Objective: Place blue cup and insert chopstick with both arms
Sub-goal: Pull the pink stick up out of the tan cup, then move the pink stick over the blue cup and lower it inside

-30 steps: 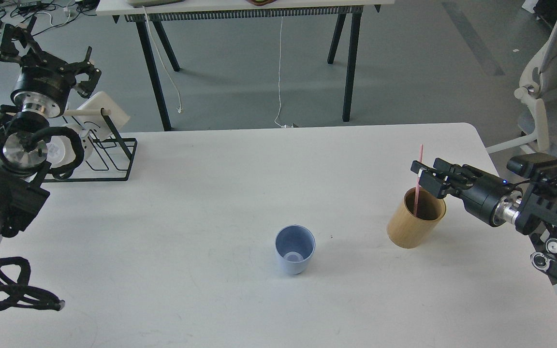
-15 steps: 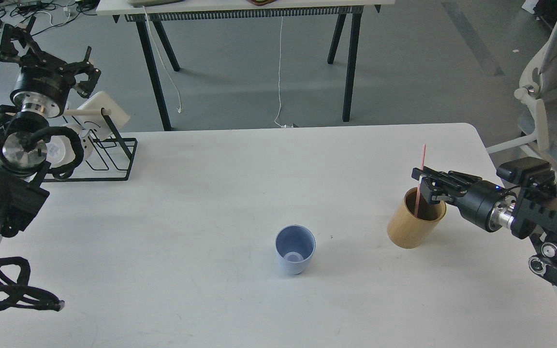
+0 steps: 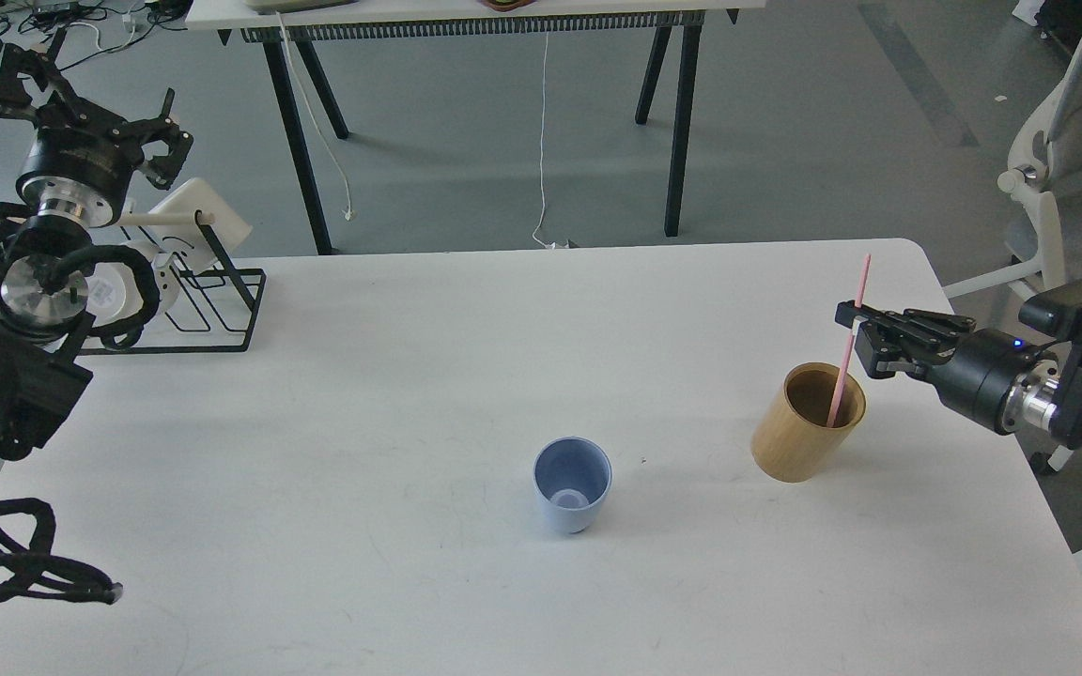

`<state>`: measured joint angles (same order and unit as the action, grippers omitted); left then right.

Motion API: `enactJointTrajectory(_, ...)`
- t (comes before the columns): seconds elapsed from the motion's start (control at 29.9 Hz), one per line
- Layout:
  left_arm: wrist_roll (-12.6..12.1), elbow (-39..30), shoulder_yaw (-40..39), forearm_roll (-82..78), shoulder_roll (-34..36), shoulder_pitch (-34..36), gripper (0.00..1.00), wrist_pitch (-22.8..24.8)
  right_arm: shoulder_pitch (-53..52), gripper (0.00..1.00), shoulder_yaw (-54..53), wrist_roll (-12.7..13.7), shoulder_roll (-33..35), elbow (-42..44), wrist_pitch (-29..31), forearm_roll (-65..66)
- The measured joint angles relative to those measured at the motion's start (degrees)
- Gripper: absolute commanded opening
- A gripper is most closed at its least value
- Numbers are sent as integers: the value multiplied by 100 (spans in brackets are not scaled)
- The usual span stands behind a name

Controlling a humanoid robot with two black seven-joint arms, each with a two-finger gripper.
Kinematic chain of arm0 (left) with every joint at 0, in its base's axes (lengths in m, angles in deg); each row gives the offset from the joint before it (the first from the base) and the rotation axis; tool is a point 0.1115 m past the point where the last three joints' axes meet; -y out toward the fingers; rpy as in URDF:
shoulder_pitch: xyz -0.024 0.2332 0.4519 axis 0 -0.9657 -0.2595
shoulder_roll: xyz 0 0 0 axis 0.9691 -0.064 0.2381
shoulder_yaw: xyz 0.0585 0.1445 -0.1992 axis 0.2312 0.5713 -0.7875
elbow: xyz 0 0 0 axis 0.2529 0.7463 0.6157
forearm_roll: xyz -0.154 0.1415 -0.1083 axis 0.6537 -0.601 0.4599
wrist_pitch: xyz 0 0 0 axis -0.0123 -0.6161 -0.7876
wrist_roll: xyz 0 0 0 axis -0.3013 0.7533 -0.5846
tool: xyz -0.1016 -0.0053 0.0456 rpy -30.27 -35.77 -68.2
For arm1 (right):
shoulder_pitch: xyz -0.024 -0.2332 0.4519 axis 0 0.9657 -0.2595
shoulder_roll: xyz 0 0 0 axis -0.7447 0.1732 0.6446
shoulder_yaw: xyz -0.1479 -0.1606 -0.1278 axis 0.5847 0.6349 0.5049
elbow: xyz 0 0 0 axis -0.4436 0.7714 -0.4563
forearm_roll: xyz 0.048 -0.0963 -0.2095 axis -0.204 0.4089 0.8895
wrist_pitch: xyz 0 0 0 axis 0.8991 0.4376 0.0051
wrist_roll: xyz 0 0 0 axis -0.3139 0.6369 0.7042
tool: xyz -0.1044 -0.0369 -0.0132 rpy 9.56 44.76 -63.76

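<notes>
On the white table (image 3: pixel 409 376), the blue cup (image 3: pixel 572 485) stands upright near the middle, well apart from both arms. Right of it, the tan wooden holder (image 3: pixel 804 424) hides the lower end of the pink chopstick (image 3: pixel 849 345), which the right gripper (image 3: pixel 853 325) pinches partway up. The left gripper (image 3: pixel 90 99), raised above the black wire rack (image 3: pixel 212 300), has its claws spread and holds nothing.

White table (image 3: pixel 391 376): blue cup (image 3: pixel 572 484), tan holder (image 3: pixel 807 422) (upright), rack (image 3: pixel 192 299).
</notes>
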<state>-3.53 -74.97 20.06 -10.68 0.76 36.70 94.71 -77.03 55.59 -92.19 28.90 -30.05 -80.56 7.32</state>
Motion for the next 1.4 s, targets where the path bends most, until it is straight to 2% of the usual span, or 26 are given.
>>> enactJointTrajectory(0.13,0,0,11,0,3,0,100,0,-314,0,-405,15,356,-369,-3,-244)
enactJointTrajectory(0.3,0,0,46,-9,11,0,100,0,-1070,0,-635,47,216,-419,-3,-592)
enactJointTrajectory(0.43,0,0,74,-20,9,3,100,0,-1412,0,-614,75,-376,-386,54,-853)
enactJointTrajectory(0.67,0,0,96,-35,16,21,100,0,-1408,0,-112,136,-1792,-426,214,-880)
enactJointTrajectory(0.87,0,0,96,-35,27,34,100,0,-1401,1,592,148,-2469,-358,220,-772)
enactJointTrajectory(1.4,44,0,90,-26,46,-32,100,0,-1198,1,1056,156,-2545,-189,325,-452)
